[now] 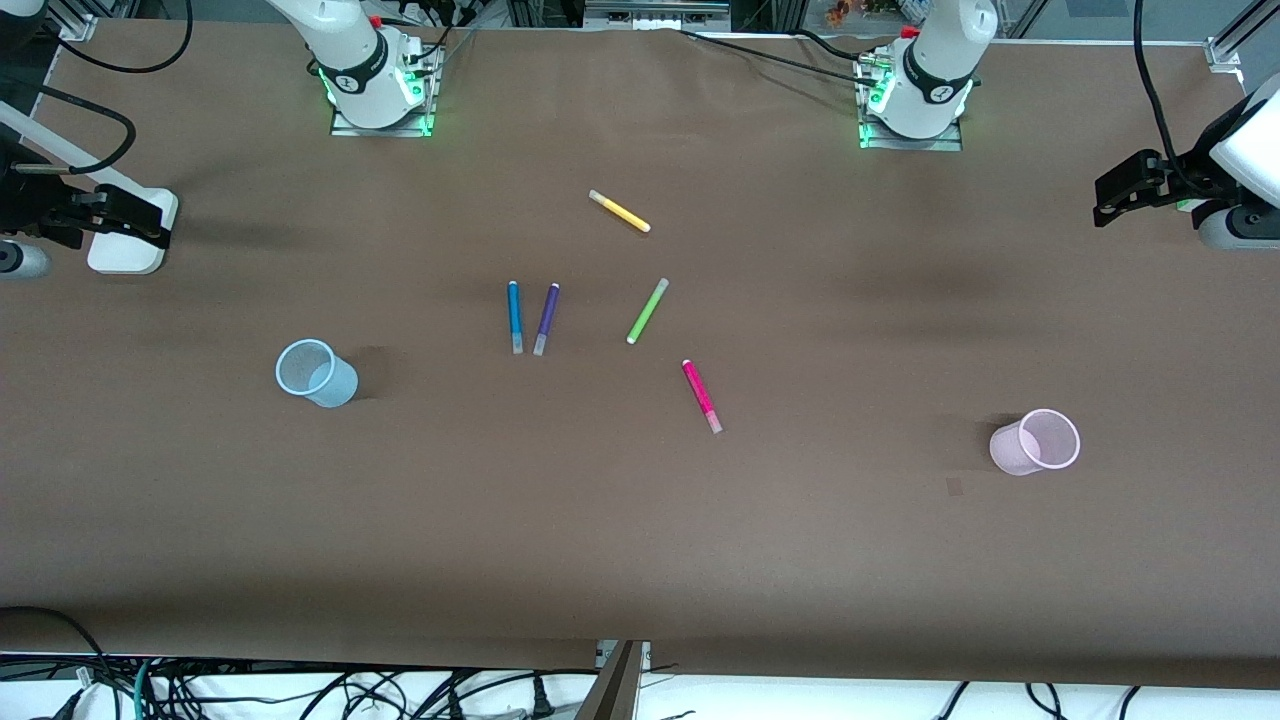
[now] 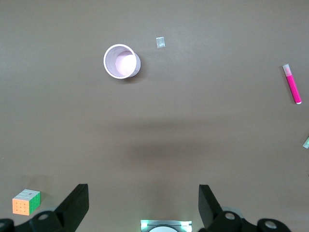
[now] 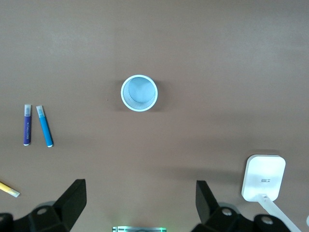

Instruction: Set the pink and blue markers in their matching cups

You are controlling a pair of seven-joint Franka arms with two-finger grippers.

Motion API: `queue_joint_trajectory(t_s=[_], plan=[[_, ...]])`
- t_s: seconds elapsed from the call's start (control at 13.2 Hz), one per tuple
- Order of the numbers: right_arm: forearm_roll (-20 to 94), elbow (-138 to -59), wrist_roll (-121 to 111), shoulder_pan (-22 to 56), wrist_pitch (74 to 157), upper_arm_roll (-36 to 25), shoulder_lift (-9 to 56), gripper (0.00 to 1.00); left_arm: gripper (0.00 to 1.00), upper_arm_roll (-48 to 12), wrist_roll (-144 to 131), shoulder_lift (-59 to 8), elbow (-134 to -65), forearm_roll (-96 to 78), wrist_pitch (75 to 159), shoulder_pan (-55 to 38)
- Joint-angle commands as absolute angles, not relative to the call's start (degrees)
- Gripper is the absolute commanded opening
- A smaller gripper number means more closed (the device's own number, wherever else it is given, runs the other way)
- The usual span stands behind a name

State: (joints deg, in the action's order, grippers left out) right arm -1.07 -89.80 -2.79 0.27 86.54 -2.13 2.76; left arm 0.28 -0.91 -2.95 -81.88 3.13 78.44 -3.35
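Nearest the front camera, the pink cup (image 1: 1036,441) stands upright toward the left arm's end of the desk (image 1: 640,540); the pink marker (image 1: 701,395) lies a little farther, mid-desk. Farther still sit the blue cup (image 1: 316,372) toward the right arm's end and the blue marker (image 1: 515,315) just beside a purple pen (image 1: 546,318). The left gripper (image 2: 144,205) and right gripper (image 3: 140,203) hang high, fingers spread. Grasp each barrel crosswise; at the blue one, avoid its purple neighbour.

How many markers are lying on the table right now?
5. The yellow marker lies farthest from the front camera; the blue marker and purple marker lie side by side; the green marker is mid-table; the pink marker lies nearest.
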Motion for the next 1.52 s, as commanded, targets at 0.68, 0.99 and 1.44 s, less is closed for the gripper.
queue_joint_trajectory(t_s=[0.68, 0.99, 1.44], plan=[[-0.26, -88.24, -2.11, 0.18, 85.34, -2.02, 3.25, 1.0, 1.0, 0.53, -0.44, -4.13, -79.45, 0.7, 77.96, -1.76], [-0.26, -88.24, -2.11, 0.18, 85.34, -2.02, 3.25, 1.0, 1.0, 0.53, -0.35, -4.22, -79.54, 0.53, 78.31, -1.58], [-0.26, -88.24, -2.2, 0.09, 85.34, -2.02, 3.25, 1.0, 1.0, 0.35, -0.18, -5.79, -79.54, 0.44, 78.22, -1.84]])
